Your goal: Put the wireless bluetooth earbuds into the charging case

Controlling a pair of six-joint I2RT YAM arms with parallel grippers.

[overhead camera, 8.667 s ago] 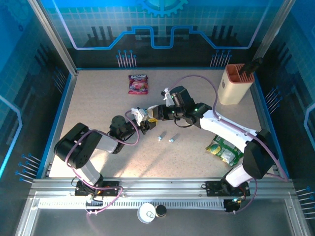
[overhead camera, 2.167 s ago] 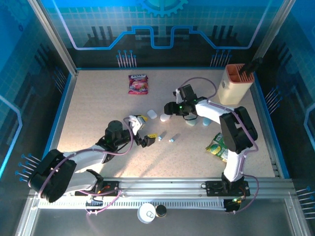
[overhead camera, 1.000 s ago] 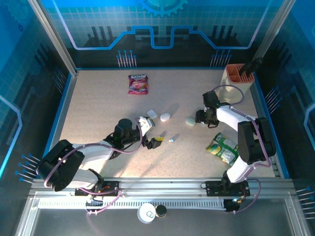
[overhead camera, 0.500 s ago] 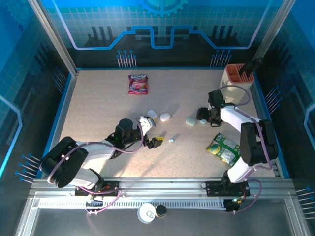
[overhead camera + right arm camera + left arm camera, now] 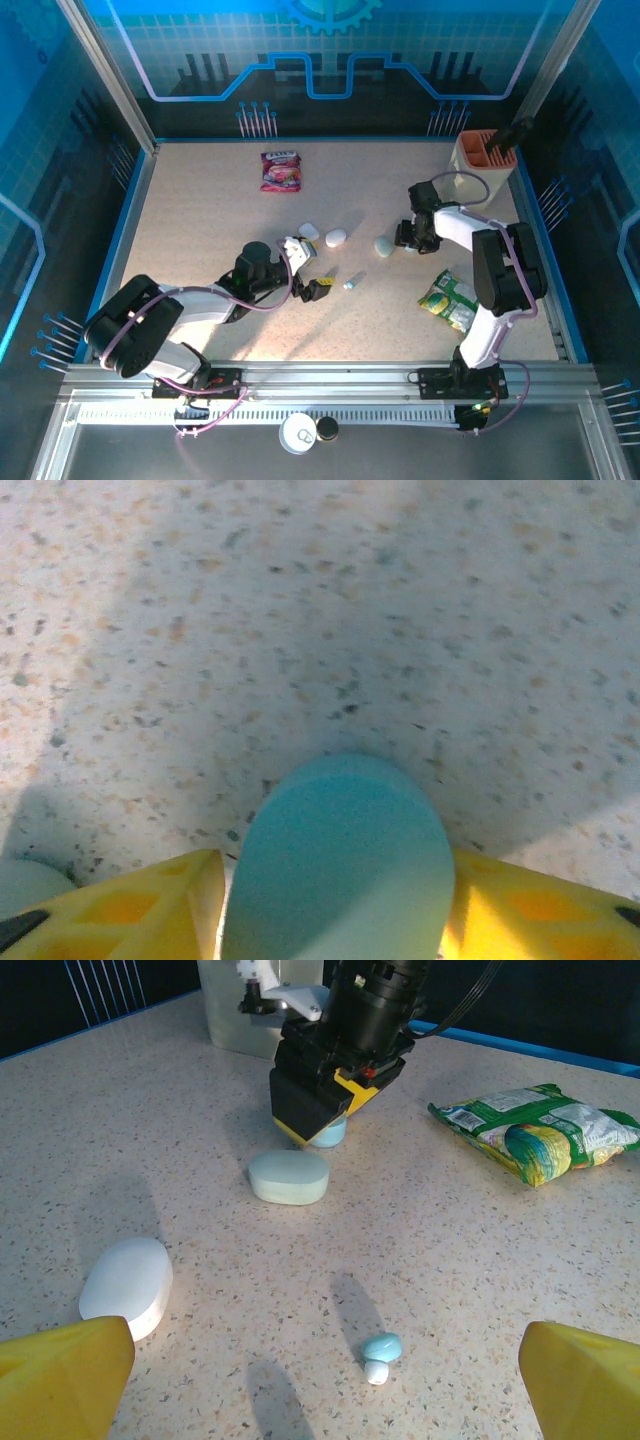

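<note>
One pale-blue earbud (image 5: 381,1348) lies on the speckled table (image 5: 480,1260), just ahead of my left gripper (image 5: 325,1385) and between the lines of its wide-open yellow fingers (image 5: 60,1375). From above, that earbud (image 5: 350,285) sits right of the left gripper (image 5: 318,290). My right gripper (image 5: 335,905) points down at mid-right (image 5: 404,240), its yellow fingers (image 5: 130,910) open on both sides of a blue charging case (image 5: 340,850). The left wrist view shows this blue case (image 5: 328,1134) under the right gripper (image 5: 312,1125). A pale-green case (image 5: 289,1176) lies beside it.
Two white cases (image 5: 308,232) (image 5: 336,237) lie mid-table, one near my left finger (image 5: 128,1285). A green snack bag (image 5: 455,300) lies right, a pink bag (image 5: 280,170) at the back, and a cream holder (image 5: 478,170) at the back right.
The right jaws have widened round the blue case and the right gripper has shifted slightly left. The left arm has moved lower and opened.
</note>
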